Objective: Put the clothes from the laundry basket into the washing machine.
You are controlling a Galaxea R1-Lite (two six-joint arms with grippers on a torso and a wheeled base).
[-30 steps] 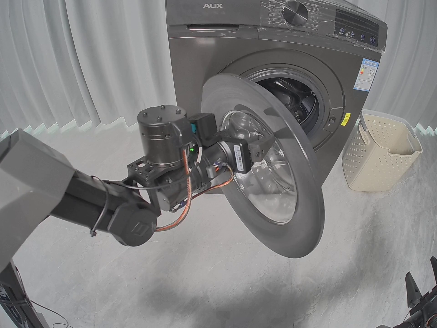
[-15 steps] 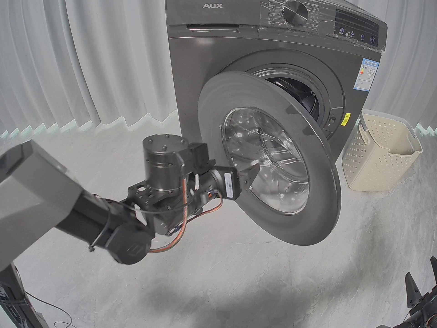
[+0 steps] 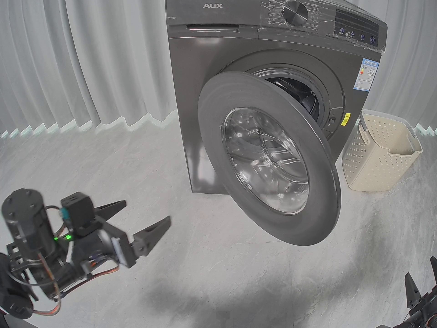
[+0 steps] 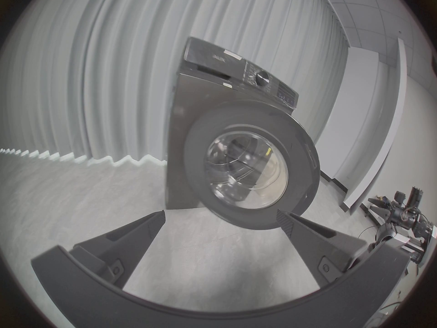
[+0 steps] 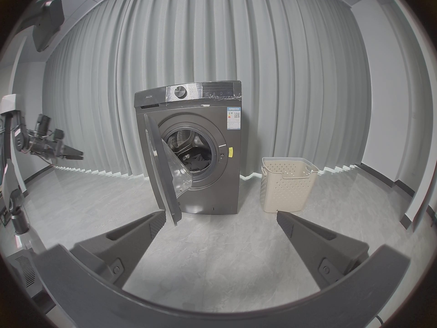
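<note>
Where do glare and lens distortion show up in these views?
Head view: the door glass carries bright, streaky reflections, and the washing machine leans and bulges toward the edges. Left wrist view: strong fisheye bows the curtain, with black corners around the round image. Right wrist view: the same fisheye and dark rim; the drum opening sits in deep shadow.

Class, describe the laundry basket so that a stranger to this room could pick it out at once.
Find the big grey washing machine before the curtain. On the floor beside it, on the robot's right, stands the laundry basket. It alone is cream, its walls dotted with small holes.
</note>
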